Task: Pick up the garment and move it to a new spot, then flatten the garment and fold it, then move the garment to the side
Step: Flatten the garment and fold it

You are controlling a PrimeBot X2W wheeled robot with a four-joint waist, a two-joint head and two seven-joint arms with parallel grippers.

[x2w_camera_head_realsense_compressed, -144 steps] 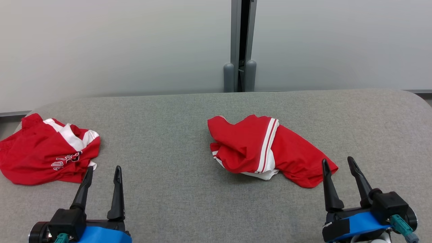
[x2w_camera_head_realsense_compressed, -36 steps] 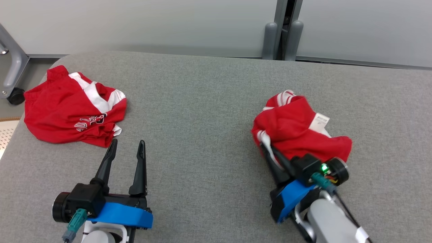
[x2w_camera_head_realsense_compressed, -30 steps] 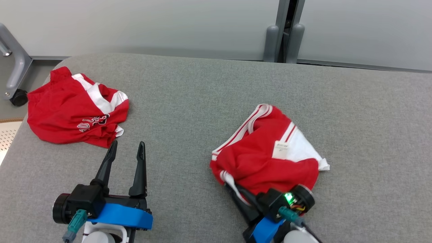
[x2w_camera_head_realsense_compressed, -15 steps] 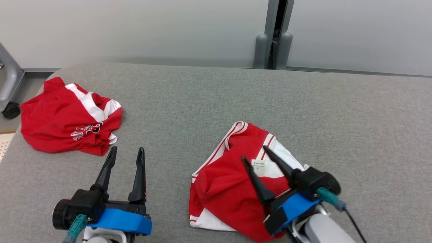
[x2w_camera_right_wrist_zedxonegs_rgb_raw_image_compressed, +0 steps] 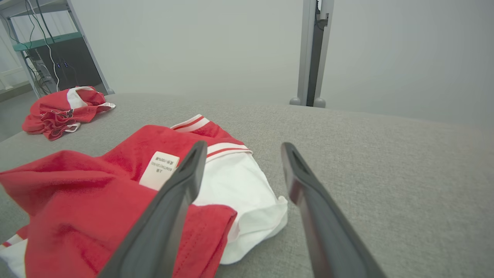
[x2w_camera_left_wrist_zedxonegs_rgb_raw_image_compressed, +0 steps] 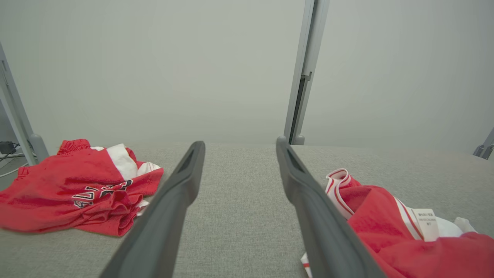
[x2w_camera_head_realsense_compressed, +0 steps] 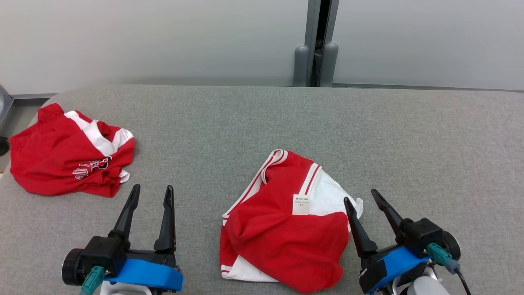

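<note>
Two red-and-white pieces lay crumpled on a grey table (x2w_camera_head_realsense_compressed: 245, 114): the garment (x2w_camera_head_realsense_compressed: 282, 237) at front centre, white label (x2w_camera_head_realsense_compressed: 301, 204) up, and a second jersey (x2w_camera_head_realsense_compressed: 61, 164) far left. The right gripper (x2w_camera_head_realsense_compressed: 360, 194), jaws spread, sat just beside the garment's right edge; left gripper (x2w_camera_head_realsense_compressed: 152, 187), also spread, stood apart.

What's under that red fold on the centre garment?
A white panel of the garment slips beneath the fold, beside a care label. How far it runs is covered.
</note>
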